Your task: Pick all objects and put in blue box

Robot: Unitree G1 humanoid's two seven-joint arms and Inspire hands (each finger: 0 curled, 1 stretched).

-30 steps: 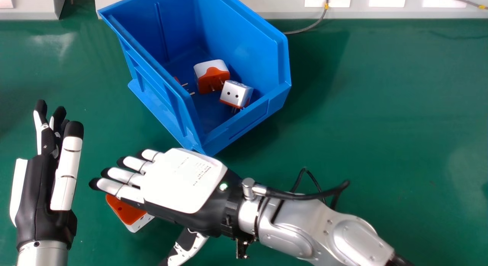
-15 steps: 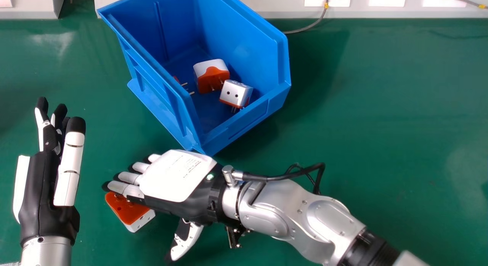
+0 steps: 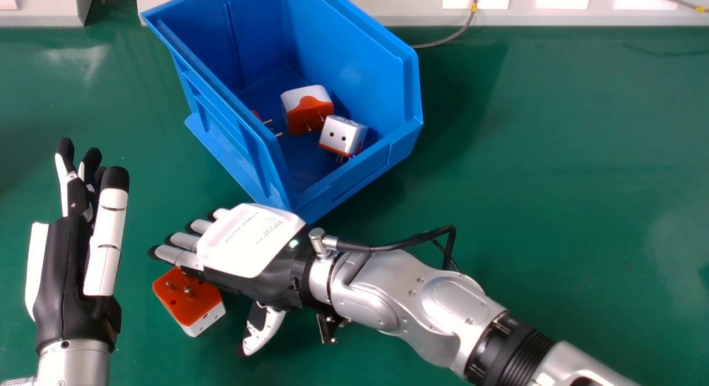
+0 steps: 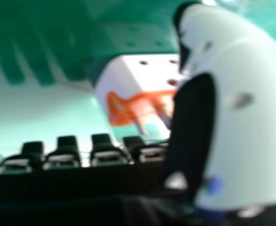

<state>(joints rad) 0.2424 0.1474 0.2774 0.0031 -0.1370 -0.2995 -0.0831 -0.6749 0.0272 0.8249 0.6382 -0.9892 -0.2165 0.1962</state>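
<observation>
1. Tabletop (image 3: 554, 209), head view: green, far edge meeting a pale wall panel (image 3: 410, 6).
2. Blue box (image 3: 354, 184) near that edge, containing three adapters (image 3: 307, 113).
3. Loose adapter (image 3: 188, 303), prongs up, nearer the robot; right hand (image 3: 249, 242) beside it, left hand (image 3: 63, 275) farther left; both extended, empty.
4. Right hand view: loose adapter beyond straight fingers (image 4: 66, 146); contact indeterminable.

a box (image 3: 357, 177) that was all blue, a plug (image 3: 194, 308) that was orange and white, a table (image 3: 554, 153) that was green
</observation>
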